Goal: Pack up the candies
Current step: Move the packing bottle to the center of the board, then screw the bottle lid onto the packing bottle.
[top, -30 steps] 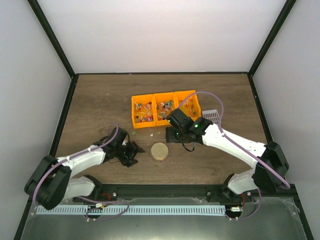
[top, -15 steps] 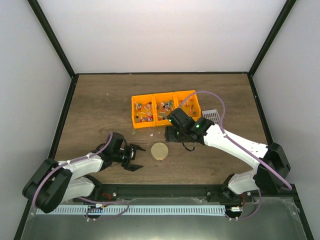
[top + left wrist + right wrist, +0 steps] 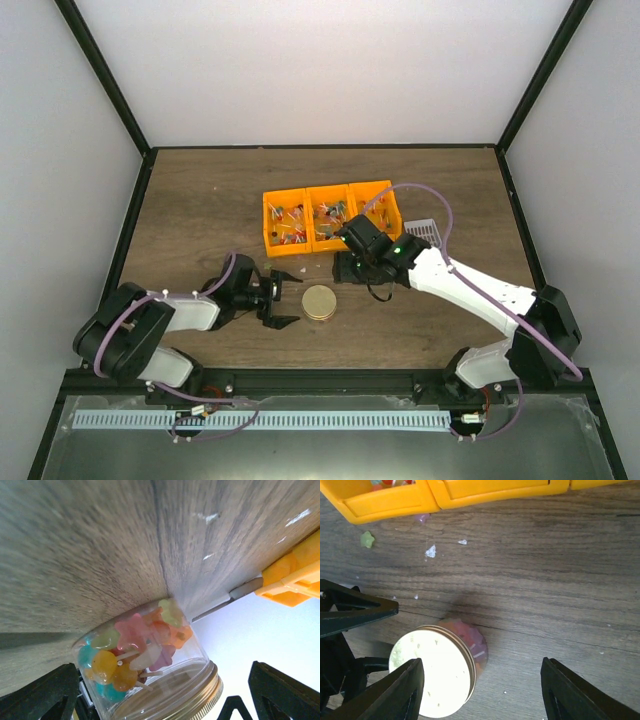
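Small candies lie in three orange bins (image 3: 327, 217). More candies (image 3: 135, 647) sit inside a clear jar with a gold lid (image 3: 320, 302) that stands on the table. My left gripper (image 3: 295, 297) is open just left of the jar and level with it. In the left wrist view the jar (image 3: 165, 680) lies between its spread fingers (image 3: 50, 692), with no touch seen. My right gripper (image 3: 352, 270) is open and empty, above and just behind the jar. The right wrist view looks down on the lid (image 3: 432, 672).
A loose green candy (image 3: 366, 539) and white crumbs lie on the table in front of the bins (image 3: 470, 495). A white slotted scoop (image 3: 422, 232) lies right of the bins. Dark frame rails border the table.
My left gripper has shifted a little and turned at the jar's left side, its fingers now spread toward it. My right arm has hardly moved.
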Available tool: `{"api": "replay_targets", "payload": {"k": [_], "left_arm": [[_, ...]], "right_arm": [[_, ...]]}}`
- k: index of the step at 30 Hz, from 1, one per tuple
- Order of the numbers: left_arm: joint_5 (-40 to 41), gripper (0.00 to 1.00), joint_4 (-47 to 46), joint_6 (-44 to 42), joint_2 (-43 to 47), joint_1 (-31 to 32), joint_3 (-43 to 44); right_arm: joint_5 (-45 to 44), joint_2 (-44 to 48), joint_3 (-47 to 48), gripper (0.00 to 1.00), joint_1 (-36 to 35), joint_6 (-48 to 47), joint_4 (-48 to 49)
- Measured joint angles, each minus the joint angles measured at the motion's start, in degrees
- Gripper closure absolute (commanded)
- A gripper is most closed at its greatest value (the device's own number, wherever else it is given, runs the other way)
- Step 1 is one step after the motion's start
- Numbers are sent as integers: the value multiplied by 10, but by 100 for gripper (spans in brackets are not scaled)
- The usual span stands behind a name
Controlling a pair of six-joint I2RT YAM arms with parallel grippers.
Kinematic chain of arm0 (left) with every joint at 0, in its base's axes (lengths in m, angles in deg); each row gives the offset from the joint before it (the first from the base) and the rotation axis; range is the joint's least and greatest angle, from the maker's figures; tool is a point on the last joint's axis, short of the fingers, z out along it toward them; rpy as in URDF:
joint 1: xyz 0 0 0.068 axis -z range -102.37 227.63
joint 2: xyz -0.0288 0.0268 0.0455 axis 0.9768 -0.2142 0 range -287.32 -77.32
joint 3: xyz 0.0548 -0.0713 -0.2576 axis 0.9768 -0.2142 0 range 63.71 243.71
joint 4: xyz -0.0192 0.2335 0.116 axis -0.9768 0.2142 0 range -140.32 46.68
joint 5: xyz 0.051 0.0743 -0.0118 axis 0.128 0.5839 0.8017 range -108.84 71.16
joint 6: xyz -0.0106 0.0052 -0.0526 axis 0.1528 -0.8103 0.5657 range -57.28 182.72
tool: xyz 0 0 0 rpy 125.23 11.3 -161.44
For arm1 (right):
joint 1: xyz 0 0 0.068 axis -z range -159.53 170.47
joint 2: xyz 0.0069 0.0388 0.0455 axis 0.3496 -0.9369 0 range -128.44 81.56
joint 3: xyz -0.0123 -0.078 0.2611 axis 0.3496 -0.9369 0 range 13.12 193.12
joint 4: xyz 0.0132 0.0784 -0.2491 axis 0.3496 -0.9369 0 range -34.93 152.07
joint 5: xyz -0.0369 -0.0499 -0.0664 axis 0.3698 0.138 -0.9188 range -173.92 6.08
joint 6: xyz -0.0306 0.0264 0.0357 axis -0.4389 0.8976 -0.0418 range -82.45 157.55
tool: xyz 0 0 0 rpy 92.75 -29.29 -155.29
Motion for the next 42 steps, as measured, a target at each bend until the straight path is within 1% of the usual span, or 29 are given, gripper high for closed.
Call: {"api": "replay_targets", "payload": {"k": [1, 3, 5, 9, 10, 12, 17, 19, 20, 22, 24, 26, 27, 30, 34, 41, 42], "left_arm": [[-5, 8, -6, 3, -4, 0, 1], [-18, 13, -16, 7, -14, -2, 4], [-38, 13, -20, 8, -26, -7, 11], [-114, 3, 4, 5, -87, -24, 72], [-125, 0, 16, -1, -101, -27, 90], [-143, 0, 48, -21, -122, -30, 123], [-156, 0, 112, -63, -128, -36, 150], [-155, 0, 166, -104, -130, -45, 169], [-150, 0, 213, -139, -135, -55, 190], [-116, 0, 325, -217, -151, -85, 245], [-62, 0, 435, -298, -172, -130, 300], [-19, 0, 509, -357, -173, -165, 329], [17, 0, 552, -396, -166, -181, 345], [113, 0, 625, -470, -138, -194, 382], [217, 0, 670, -548, -70, -193, 420], [315, 0, 676, -627, 56, -191, 428], [330, 2, 672, -636, 74, -191, 428]], "right_arm": [[1, -2, 0, 34, 1, 0, -3], [4, -12, 3, 34, 2, 0, -10], [8, -27, 8, 34, 4, -1, -17], [10, -57, 26, 33, 12, -5, -23], [11, -64, 31, 33, 15, -7, -24], [11, -75, 39, 33, 19, -9, -25], [12, -90, 52, 33, 27, -9, -25], [11, -91, 52, 33, 29, -9, -26], [11, -91, 52, 33, 30, -9, -26], [11, -91, 52, 32, 35, -9, -25], [11, -90, 52, 32, 43, -9, -25], [11, -87, 52, 32, 52, -10, -23], [11, -84, 52, 32, 58, -11, -21], [9, -73, 50, 31, 66, -16, -12], [9, -61, 41, 30, 68, -22, 3], [7, -44, 18, 30, 68, -35, 23], [7, -43, 17, 30, 68, -36, 24]]}}
